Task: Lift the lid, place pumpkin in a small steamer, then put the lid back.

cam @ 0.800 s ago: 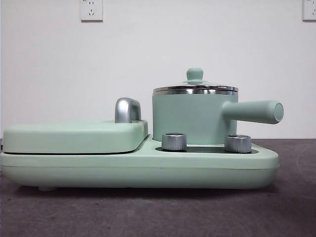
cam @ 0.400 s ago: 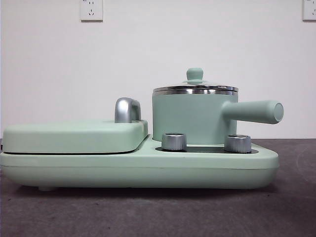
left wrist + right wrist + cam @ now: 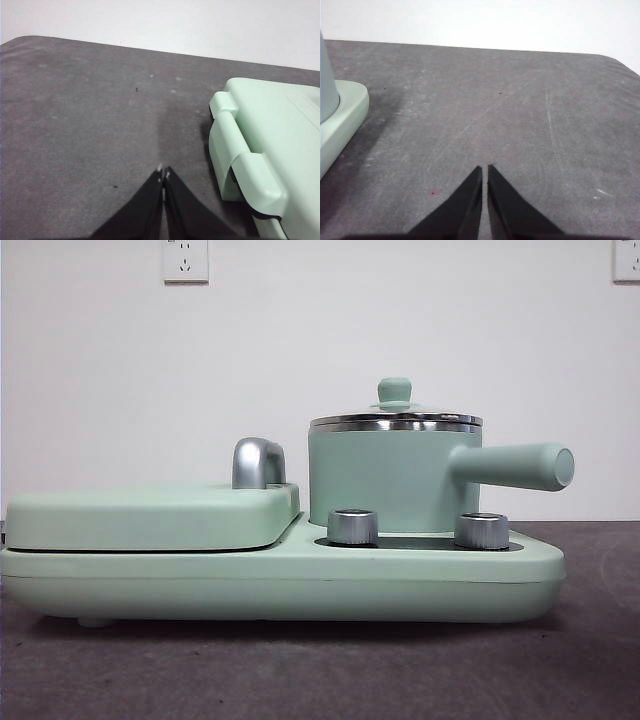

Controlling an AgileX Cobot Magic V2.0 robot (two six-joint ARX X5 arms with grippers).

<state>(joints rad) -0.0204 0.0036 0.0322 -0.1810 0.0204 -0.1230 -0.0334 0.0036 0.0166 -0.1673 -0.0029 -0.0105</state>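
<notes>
Nothing has changed over the last second: the lid [image 3: 395, 420] is still seated on the steamer [image 3: 385, 480], so the task is judged not yet begun. The pumpkin is seen in no view. The left claw [image 3: 163, 174] and right claw [image 3: 484, 169] are both clenched and empty, held over bare table [image 3: 520, 100] on either side of the cooker [image 3: 280, 585].
</notes>
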